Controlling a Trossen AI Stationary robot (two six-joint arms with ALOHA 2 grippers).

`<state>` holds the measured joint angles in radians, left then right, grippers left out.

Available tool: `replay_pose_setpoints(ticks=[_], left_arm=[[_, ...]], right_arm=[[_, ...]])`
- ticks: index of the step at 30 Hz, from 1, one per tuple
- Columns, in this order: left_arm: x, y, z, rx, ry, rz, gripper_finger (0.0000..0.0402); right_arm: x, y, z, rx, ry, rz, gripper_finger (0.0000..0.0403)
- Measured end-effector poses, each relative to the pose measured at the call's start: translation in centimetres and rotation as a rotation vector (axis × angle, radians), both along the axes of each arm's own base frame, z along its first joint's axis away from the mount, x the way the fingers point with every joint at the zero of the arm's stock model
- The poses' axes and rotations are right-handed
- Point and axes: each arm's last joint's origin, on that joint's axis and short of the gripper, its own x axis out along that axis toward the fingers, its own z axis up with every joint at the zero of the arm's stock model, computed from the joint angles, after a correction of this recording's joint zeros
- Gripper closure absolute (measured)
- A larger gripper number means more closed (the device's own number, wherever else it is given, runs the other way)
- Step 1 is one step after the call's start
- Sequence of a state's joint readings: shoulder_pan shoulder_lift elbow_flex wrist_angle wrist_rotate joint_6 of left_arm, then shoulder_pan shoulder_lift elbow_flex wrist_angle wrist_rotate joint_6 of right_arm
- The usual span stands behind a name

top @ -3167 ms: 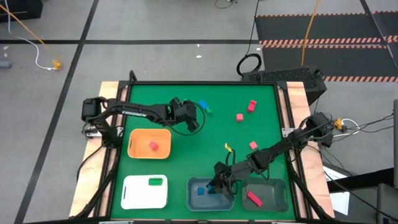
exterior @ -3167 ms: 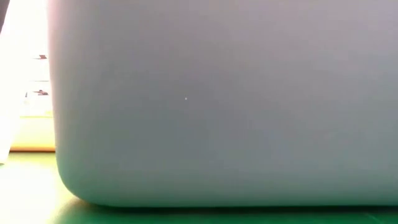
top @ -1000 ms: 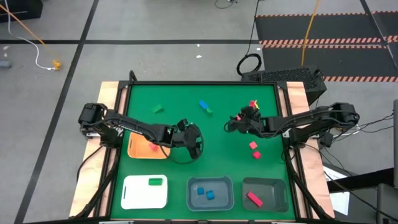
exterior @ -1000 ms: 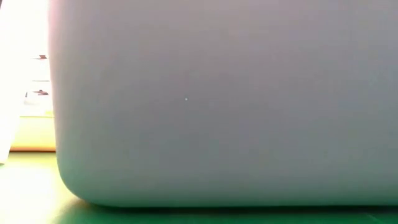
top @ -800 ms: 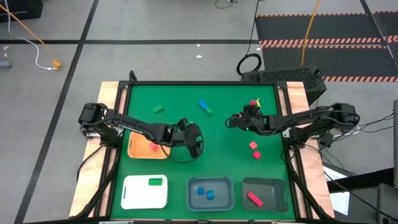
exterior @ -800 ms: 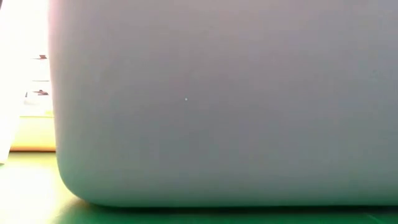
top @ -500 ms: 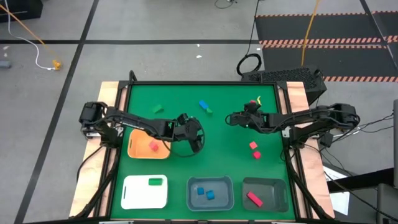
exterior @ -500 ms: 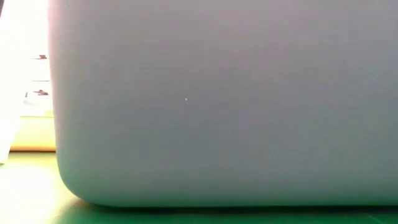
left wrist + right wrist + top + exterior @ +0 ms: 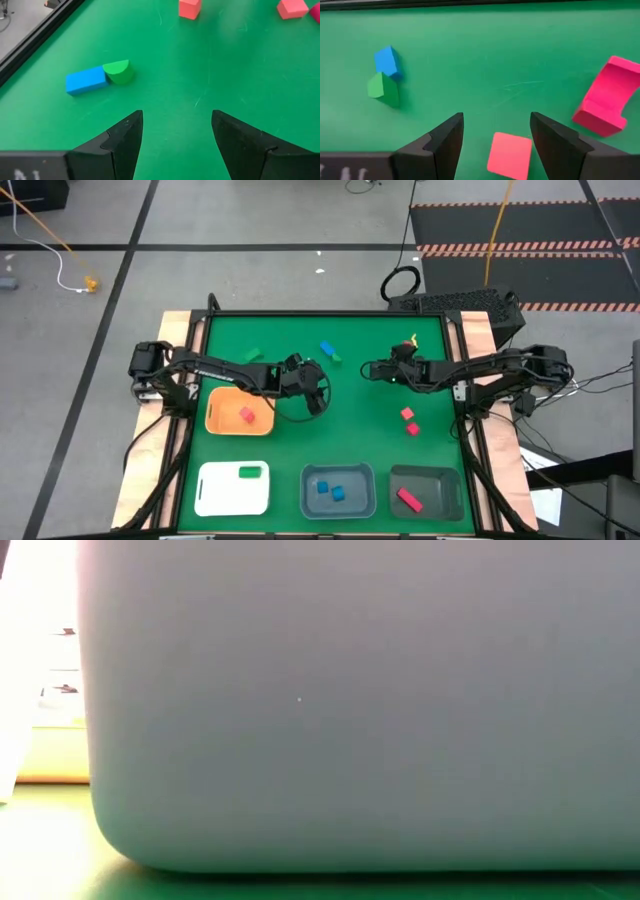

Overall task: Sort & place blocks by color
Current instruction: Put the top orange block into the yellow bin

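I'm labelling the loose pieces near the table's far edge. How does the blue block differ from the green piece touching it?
In the left wrist view, the blue rectangular block is a longer, flat-sided bar, while the green half-round piece is shorter, with one curved side. They differ in colour too: blue against green. Both lie on the green table mat, touching end to end, and neither is held.

Three trays (image 9: pixel 338 492) along the near edge, loose blocks (image 9: pixel 326 349) behind.

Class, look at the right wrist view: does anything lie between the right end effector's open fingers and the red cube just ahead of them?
Nothing visible does. The right end effector is open, and only bare green mat separates it from the red cube. The pink arch block sits off to one side.
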<state>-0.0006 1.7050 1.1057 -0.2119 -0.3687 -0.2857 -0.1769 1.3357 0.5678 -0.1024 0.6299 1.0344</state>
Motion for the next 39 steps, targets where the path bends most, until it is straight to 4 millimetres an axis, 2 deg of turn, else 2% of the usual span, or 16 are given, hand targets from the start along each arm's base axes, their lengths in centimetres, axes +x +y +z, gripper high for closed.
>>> replay_pose_setpoints(ticks=[13,30,34,39], left_arm=[[0.0,0.0,0.0,0.017,0.011,-0.020,0.0163],[0.0,0.3,0.0,0.023,0.018,-0.022,0.0163],[0.0,0.7,0.0,0.023,0.019,-0.012,0.0163],[-0.1,1.0,-0.1,0.021,0.025,-0.005,0.0163]], right_arm=[[0.1,-0.2,-0.2,0.023,-0.001,0.002,0.0183],[0.6,-0.3,-3.8,0.088,0.091,-0.069,0.0185],[0.6,-0.3,-4.0,0.097,0.101,-0.060,0.0208],[0.6,-0.2,-3.9,0.090,0.121,-0.027,0.0285]])
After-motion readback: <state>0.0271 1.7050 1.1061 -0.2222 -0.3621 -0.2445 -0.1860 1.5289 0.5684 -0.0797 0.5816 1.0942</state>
